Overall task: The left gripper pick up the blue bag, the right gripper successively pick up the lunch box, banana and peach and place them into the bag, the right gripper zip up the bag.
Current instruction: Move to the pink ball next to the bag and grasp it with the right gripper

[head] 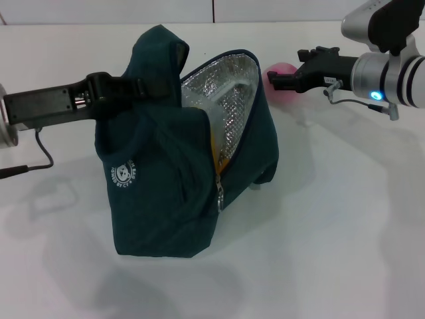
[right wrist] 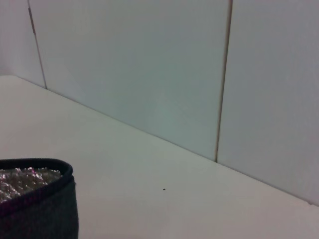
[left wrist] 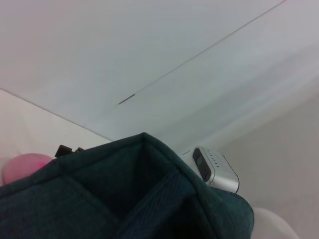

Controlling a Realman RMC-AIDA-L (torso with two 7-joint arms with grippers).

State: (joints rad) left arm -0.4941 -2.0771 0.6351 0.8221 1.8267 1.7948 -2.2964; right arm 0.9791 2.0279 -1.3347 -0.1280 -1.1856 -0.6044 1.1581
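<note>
a: my left gripper [head: 136, 88] reaches in from the left and is pinched onto a padded loop handle [head: 159, 50] of the large dark teal-blue fabric bag [head: 172, 193], holding its top up. on the far side my right gripper [head: 273, 78] hangs above the table, fingertips at the small round pink peach [head: 282, 78]; its fingers are spread wide, but i cannot tell whether they touch the fruit.

b: and the bag itself?

a: it stands on the white table [head: 345, 232], mouth gaping up and toward the right arm, silver foil lining [head: 232, 93] showing. its long axis runs from near-left to far-right in the head view. the zip's ring pull [head: 220, 193] hangs at the near end of the opening. something yellow-orange [head: 214, 149] shows just inside that edge.

b: room to move?

a: bare table lies open in front of and right of the bag. the peach sits just beyond the bag's far rim, close to it.
</note>
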